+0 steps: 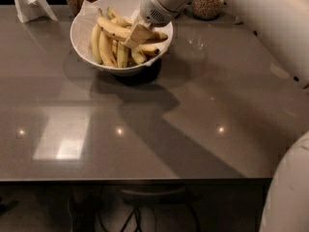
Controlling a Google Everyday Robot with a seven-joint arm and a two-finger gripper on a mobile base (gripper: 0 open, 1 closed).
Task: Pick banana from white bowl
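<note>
Camera view showed the gripper [137, 35] low in the white bowl [76, 38] at the banana [111, 28], its hold impossible to tell; likely the grasping step, needing a clean lift next.

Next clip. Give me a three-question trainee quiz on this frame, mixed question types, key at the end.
1. True or false: the pincer is down inside the white bowl, among the fruit.
2. What stands behind the bowl? A) glass jars of grains B) mugs C) a kettle
3. Which fruit fills the bowl?
Key: 1 true; it is against the banana lying on top. 2 A. 3 bananas.
</note>
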